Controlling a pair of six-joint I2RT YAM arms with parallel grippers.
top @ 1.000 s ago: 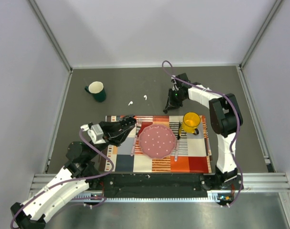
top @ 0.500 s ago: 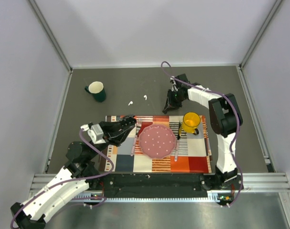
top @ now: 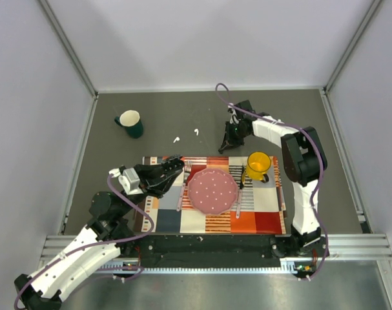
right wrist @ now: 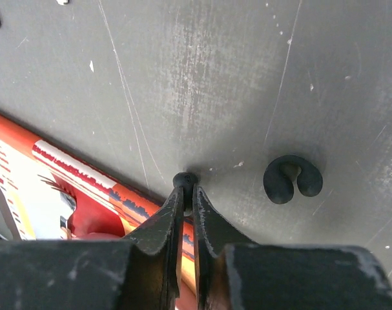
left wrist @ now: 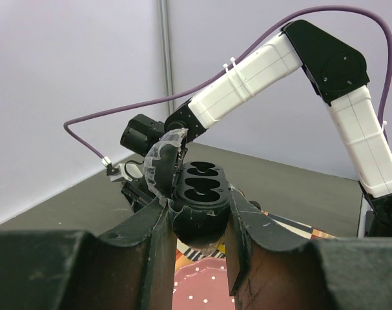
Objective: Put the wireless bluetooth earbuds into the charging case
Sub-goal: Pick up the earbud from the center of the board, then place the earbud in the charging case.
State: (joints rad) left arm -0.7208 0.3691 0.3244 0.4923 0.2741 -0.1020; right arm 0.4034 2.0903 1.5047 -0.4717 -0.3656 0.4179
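Earbuds (top: 176,139): both loose on the grey tabletop (top: 157,119), well apart from the case, neither seated. Charging case (left wrist: 199,186): lid open, both sockets empty, clamped in the left gripper (left wrist: 199,216) above the placemat (top: 260,216). Right gripper (right wrist: 187,194) pinched on a small black nub (right wrist: 185,179) (no earbud). Both insertions left to do.

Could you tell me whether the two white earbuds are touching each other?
Apart. The top view shows the left earbud and the right earbud with grey table showing between them.
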